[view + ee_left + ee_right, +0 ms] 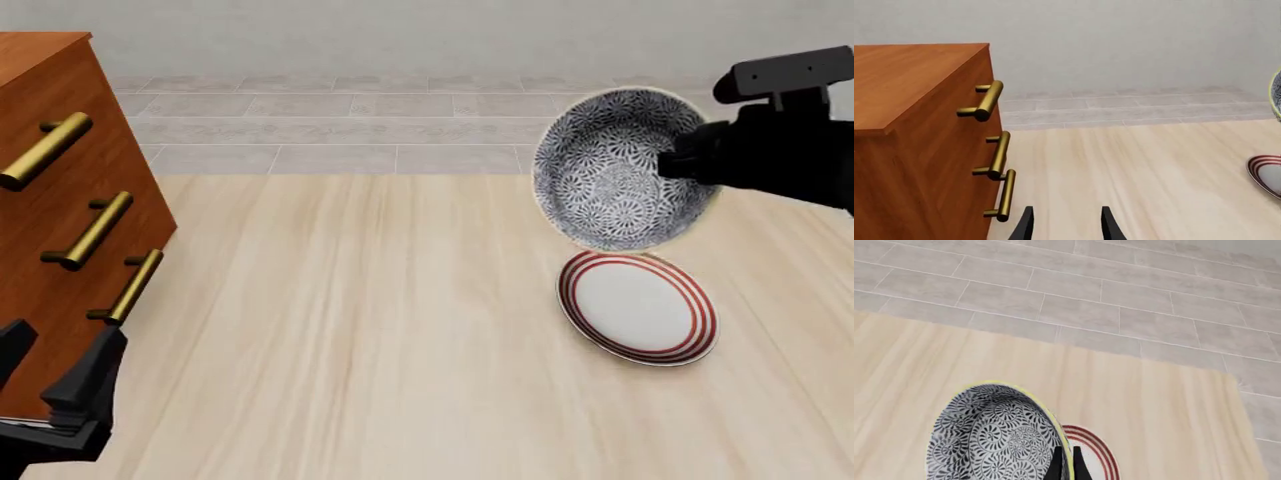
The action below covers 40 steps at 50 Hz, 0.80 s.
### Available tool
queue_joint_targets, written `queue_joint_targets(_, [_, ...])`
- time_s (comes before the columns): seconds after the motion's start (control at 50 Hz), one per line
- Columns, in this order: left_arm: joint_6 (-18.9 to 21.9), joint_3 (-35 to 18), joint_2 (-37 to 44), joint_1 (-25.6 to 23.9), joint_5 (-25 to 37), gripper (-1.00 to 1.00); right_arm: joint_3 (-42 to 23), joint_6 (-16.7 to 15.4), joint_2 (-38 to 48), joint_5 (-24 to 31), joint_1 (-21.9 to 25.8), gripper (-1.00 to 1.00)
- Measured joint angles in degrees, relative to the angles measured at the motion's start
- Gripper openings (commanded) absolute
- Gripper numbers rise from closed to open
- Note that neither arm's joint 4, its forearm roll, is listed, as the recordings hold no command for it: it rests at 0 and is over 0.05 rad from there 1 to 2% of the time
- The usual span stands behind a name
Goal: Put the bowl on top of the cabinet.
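Right gripper [1065, 462] is clamped on the bowl [617, 168] rim, one finger inside and one outside, jaws nearly closed on the wall. The bowl is lifted clear of the table [374, 330], tilted so its patterned inside faces the front camera, held near the table's far right edge. It hangs above and just behind the red-ringed plate [638, 307], which sits flat near the right edge. The cabinet [60, 190] stands at the far left edge, well apart from the bowl. Left gripper [1066, 222] is low beside the cabinet's front, fingers spread, holding nothing.
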Motion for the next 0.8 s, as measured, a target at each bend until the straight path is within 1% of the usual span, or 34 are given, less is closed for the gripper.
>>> queue_joint_targets(0.28, [-0.36,0.01,-0.85,-0.11,0.45,1.0,-3.2,0.18,5.25,-2.33,6.06,-1.0])
queue_joint_targets(0.8, [-0.64,0.01,-1.81,-0.2,1.08,1.0,-8.23,-0.4,12.45,-6.38,15.17,-1.0])
